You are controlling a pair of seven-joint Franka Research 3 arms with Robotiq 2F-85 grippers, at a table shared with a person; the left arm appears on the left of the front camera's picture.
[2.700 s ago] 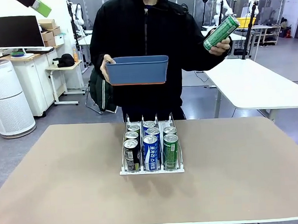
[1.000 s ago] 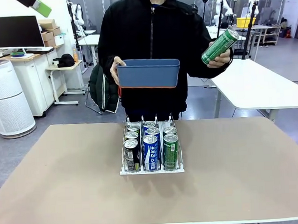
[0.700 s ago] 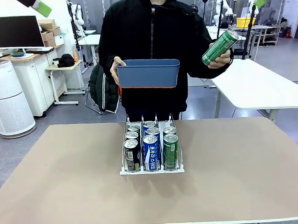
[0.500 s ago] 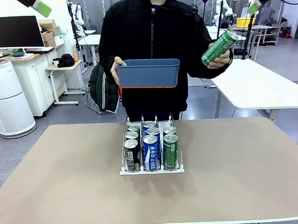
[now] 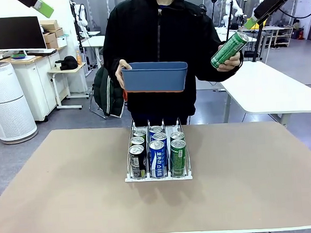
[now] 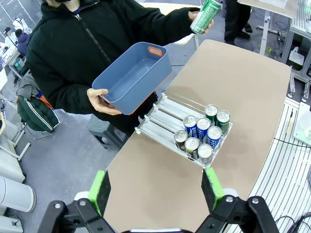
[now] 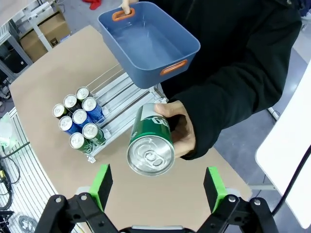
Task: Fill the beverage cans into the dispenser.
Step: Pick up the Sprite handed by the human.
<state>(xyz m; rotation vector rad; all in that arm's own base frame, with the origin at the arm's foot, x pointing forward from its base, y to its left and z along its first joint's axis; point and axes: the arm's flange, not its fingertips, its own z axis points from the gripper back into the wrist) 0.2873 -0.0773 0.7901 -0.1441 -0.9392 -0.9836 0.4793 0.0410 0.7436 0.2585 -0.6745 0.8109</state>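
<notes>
At the top left corner of the front view, the left gripper (image 5: 39, 5) hangs high off the table, its green pads spread wide and holding nothing. Toward the middle, the person holds a smooth blue plastic tub (image 5: 154, 76) with rounded corners above the far table edge. Below it, the clear-walled dispenser (image 5: 157, 153) sits mid-table, its three thin-wired lanes packed with shiny cylindrical cans (image 5: 157, 158) at the near end; bare tan tabletop (image 5: 60, 189) lies open on all sides. At about two o'clock from the dispenser, a hand (image 5: 230, 60) tilts a green can (image 5: 230, 41) silver-top toward the right gripper (image 5: 254, 20), which sits just beside it, wide open and empty.
</notes>
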